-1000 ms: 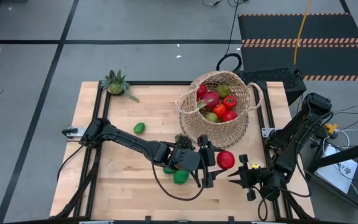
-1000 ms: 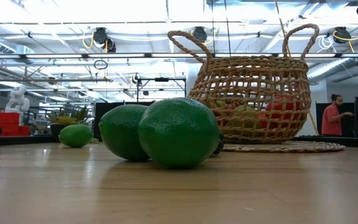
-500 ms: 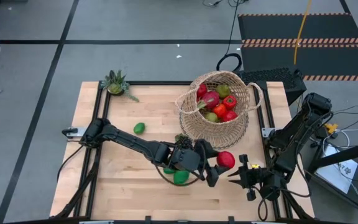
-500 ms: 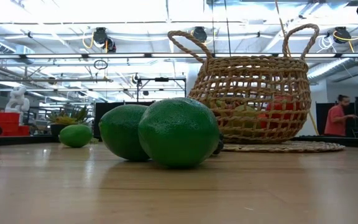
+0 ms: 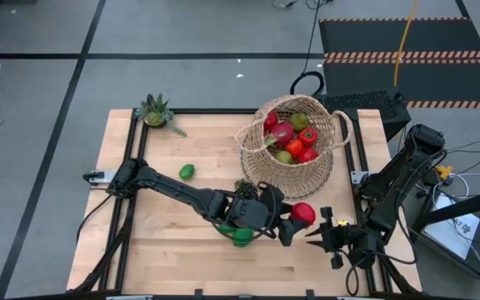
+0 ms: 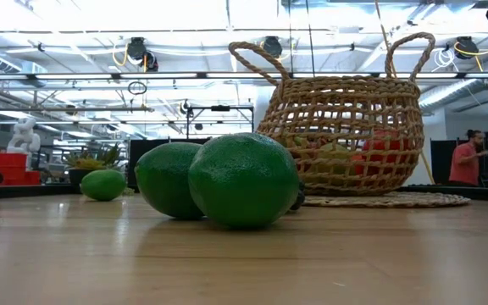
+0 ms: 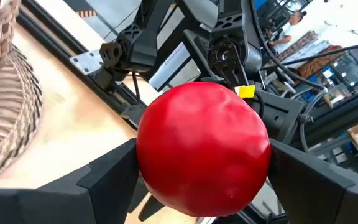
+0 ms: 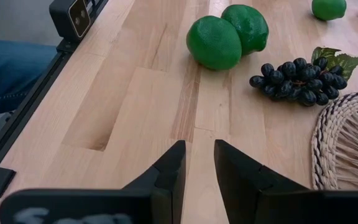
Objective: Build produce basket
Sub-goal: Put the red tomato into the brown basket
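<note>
Wooden surface (image 5: 161, 242) in a grey-floored workroom: the basket (image 5: 294, 162) stands at the far right, holding red and green fruit. Just before it, the left hand (image 5: 288, 218) pinches a red apple (image 5: 302, 213); two limes (image 5: 241, 236), a third lime (image 5: 187, 172) and grapes (image 8: 298, 81) lie loose. Right hand (image 5: 317, 236) waits near the front edge, fingers narrowly parted, gripping nothing.

Bright even overhead light, glaring ceiling in low view, soft shadows, sharp focus

The high view looks straight down on the whole bench (image 5: 165, 250), the low view sits at bench level close in front of two limes (image 6: 244, 180), which the right wrist view also catches, farther off.
</note>
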Available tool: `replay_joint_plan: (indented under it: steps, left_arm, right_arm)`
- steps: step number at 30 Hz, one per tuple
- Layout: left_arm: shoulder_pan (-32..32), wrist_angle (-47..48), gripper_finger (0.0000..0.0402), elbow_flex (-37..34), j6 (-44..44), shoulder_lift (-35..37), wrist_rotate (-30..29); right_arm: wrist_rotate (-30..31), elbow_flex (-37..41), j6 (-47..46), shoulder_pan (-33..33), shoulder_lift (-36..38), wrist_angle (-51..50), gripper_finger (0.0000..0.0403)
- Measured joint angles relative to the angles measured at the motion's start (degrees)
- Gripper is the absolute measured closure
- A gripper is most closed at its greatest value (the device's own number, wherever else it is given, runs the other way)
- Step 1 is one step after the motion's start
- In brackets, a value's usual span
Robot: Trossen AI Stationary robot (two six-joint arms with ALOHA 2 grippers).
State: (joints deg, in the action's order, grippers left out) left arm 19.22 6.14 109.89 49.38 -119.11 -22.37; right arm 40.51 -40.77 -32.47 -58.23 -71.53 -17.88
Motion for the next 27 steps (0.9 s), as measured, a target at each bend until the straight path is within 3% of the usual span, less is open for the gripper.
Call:
replay_joint_plan:
  steps: [3,7,10,27]
  left_arm:
    - [-0.3,0.0,0.0078,0.0,-5.6,0.0,0.0]
    - [-1.8,0.0,0.0078,0.0,-21.0,0.0,-0.2]
    - [-3.1,0.6,0.0078,0.0,-27.6,0.0,-0.1]
    - [-9.2,2.0,0.0078,0.0,-39.2,-0.1,3.1]
  right_arm:
    - [0.0,0.0,0.0,0.0,0.0,0.0,0.0326]
    - [0.0,0.0,0.0,0.0,0.0,0.0,0.0326]
    - [0.0,0.0,0.0,0.0,0.0,0.0,0.0326]
    - [0.0,0.0,0.1,0.0,0.0,0.0,0.0326]
